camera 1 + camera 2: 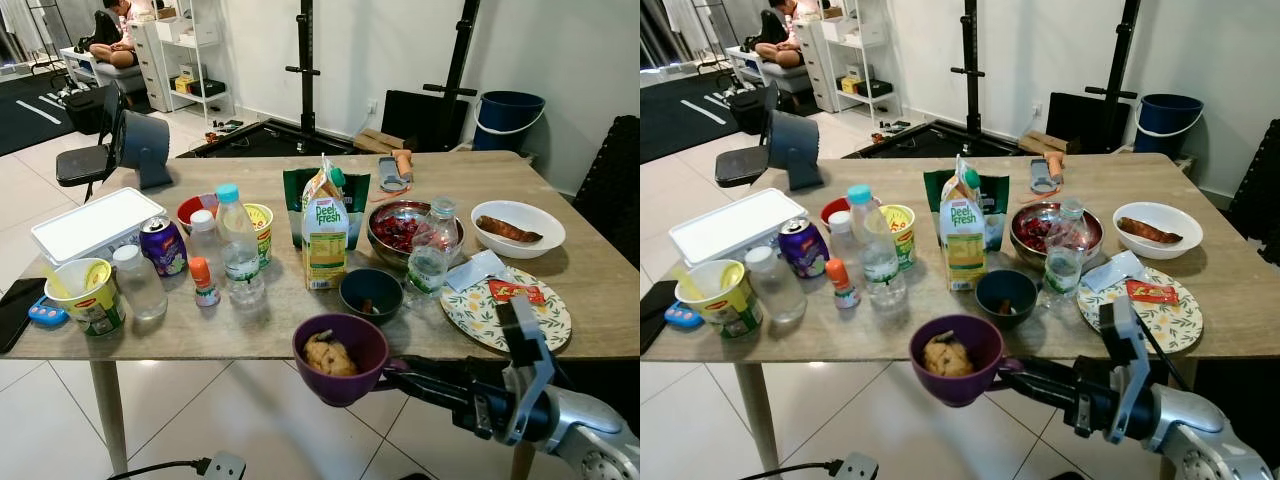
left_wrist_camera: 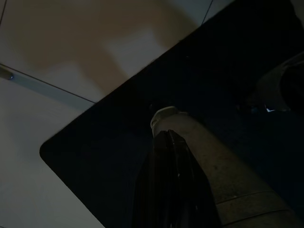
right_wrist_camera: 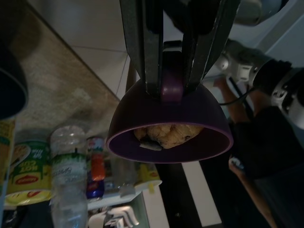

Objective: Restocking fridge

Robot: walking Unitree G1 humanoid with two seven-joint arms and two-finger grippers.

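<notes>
1. Right gripper (image 1: 392, 372): lower right of the head view, reaching out from the silver arm. Jaws clamped on the small handle of a purple bowl (image 1: 339, 357); the wrist view shows the black fingers (image 3: 154, 57) pinching that handle from both sides.

2. Purple bowl: lower centre of the frame, held clear of the near edge of the table (image 1: 590, 300), over the tiled floor. Roughly level. Contents: one lump of pale brown food (image 1: 327, 353), loose inside.

3. Left gripper (image 2: 167, 142): wrist view is very dark; jaws appear closed together with nothing between them. It hangs over the robot's own dark base.

4. Table stock, centre of frame: juice carton (image 1: 324, 235), water bottle with blue cap (image 1: 238, 245), second bottle (image 1: 430, 250) just in front of a metal bowl of red fruit (image 1: 400, 227), small dark bowl (image 1: 370, 293) at the near edge.

5. Table stock, left of frame: purple can (image 1: 162, 245), noodle cup (image 1: 88, 295), white lidded box (image 1: 85, 225).

6. Table stock, right of frame: white dish with a sausage (image 1: 517, 227), patterned plate (image 1: 500, 310).

7. Risk, in my judgement: the hold is on a small handle at one side, so the bowl's weight hangs off the pinch. A jolt while walking to the fridge could let it swivel or slip, spilling the food onto the tiles.

8. Risk: turning close to the table, the bowl or arm could clip the dark bowl at the edge.
</notes>
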